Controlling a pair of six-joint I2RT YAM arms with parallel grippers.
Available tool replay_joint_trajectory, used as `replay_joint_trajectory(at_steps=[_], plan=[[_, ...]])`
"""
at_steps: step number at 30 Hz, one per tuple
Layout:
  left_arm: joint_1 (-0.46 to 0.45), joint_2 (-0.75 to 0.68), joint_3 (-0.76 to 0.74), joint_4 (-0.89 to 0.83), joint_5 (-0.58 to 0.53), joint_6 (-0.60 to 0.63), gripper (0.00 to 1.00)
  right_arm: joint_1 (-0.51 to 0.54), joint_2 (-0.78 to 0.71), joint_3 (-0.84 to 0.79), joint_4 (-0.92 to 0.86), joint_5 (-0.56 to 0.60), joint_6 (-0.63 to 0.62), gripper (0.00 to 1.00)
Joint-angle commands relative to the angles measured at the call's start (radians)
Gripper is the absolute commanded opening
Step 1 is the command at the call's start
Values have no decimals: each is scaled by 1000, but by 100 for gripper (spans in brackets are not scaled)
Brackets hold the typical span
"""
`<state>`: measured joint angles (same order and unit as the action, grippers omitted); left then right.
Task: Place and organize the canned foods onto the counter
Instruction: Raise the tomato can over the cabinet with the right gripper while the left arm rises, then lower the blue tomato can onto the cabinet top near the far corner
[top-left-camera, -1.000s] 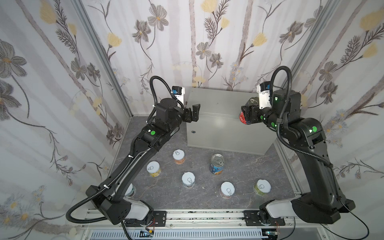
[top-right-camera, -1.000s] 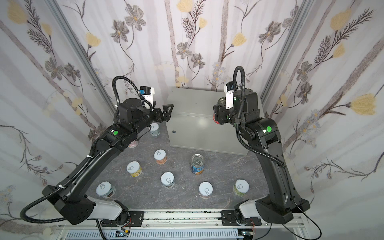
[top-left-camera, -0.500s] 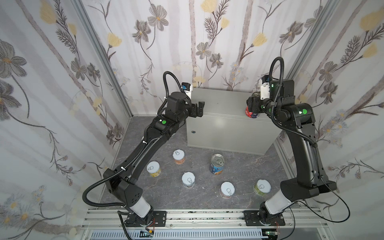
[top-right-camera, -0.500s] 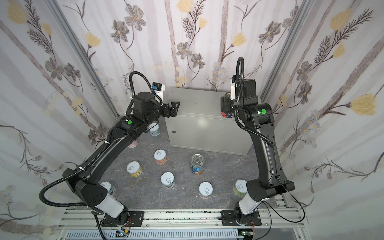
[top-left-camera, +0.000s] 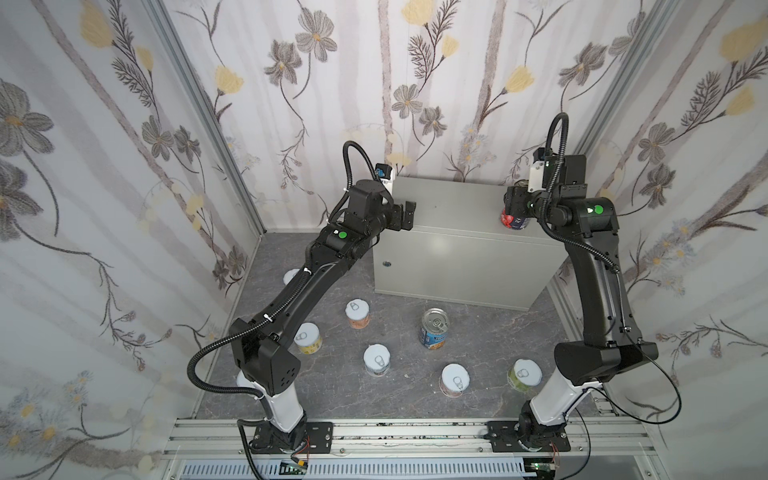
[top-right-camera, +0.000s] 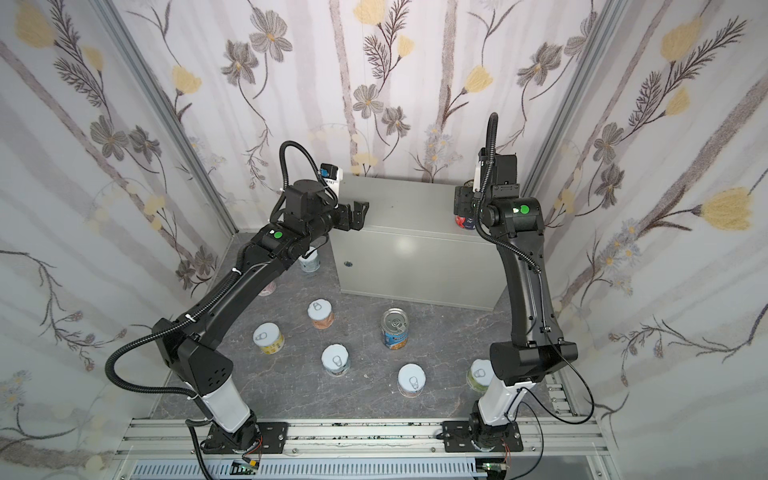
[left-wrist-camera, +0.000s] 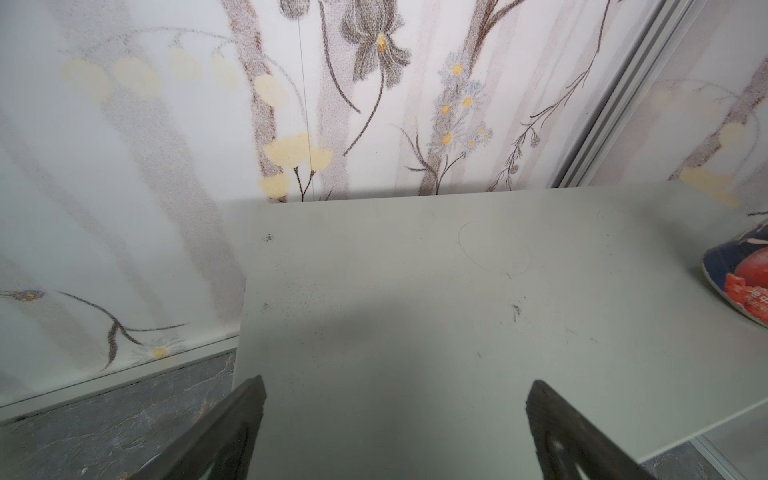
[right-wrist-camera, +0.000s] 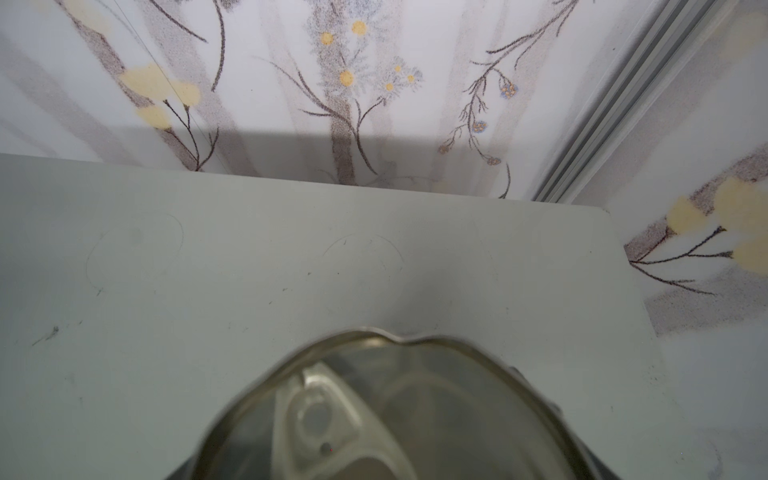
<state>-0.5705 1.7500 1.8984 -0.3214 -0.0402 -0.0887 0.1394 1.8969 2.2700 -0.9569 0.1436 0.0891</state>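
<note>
Floral-papered walls (top-left-camera: 415, 62) enclose a dark grey marbled floor (top-left-camera: 407, 399), evenly lit.

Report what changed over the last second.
The right gripper, clamped on the navy-and-red can, carried it back and right, over the right end of the counter. The left gripper, open and empty, advanced over its left edge. The blue soup can and short cans stayed put.

The counter (top-left-camera: 453, 203) top lies bare except 1 navy-and-red can (top-left-camera: 515, 220) at its right end.
</note>
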Motion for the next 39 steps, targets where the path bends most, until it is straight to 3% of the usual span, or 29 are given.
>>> replay_joint_trajectory(at_steps=[1,6,15,31,39], plan=[[2,9,16,18,10,9,100,-7,22,9,79,-4,-4,53],[3,23,26,18,15,8,100,-14,42,11,89,-10,-6,75],[6,34,41,18,18,9,100,-17,52,13,101,-7,-16,99],[10,-108,-50,19,9,-6,100,-9,-88,-11,118,-9,4,100],[12,-233,-203,22,-10,-9,100,5,-292,-382,313,-23,31,100]])
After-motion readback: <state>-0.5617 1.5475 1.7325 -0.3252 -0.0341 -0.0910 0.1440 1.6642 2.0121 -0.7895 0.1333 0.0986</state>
